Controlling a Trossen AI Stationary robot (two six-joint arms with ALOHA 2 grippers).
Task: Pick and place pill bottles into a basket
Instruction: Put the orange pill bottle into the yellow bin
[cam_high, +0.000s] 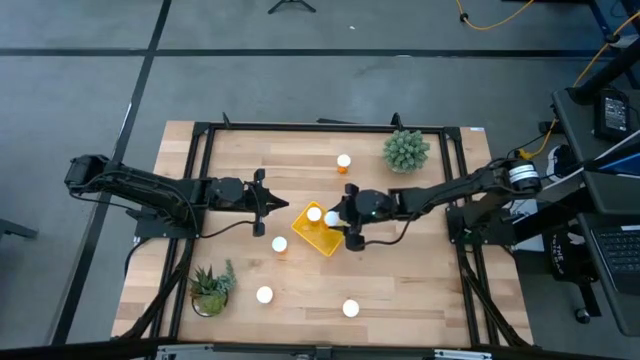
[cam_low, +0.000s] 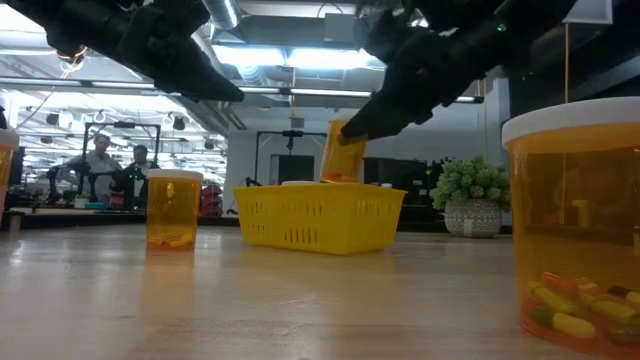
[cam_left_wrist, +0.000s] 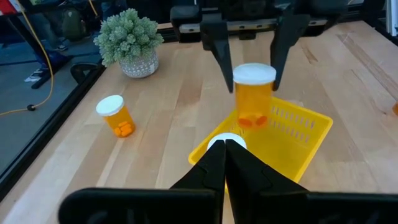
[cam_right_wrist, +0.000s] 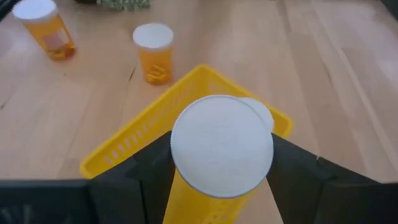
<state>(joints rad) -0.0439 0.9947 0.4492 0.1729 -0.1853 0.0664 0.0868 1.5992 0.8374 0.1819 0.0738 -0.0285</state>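
Orange plastic pill bottle (cam_left_wrist: 254, 94) hangs in my right claw (cam_high: 337, 219), clamped on its sides under the white cap, just over the yellow basket (cam_high: 304, 236) mid-table; one bottle (cam_high: 314, 214) already sits inside. Looks light, rigid and smooth, so I judge it could slip; grip the body, not the cap. Left claw (cam_high: 284, 204), pinched together and empty, waits beside the basket. Other bottles lie scattered toward the table's edges.

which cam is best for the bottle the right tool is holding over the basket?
Left wrist view: the held bottle shows whole, cap to base, upright between the right tool fingers above the basket. Right wrist view shows mostly its cap. High view: a small white disc. Low view: its orange body, partly hidden.
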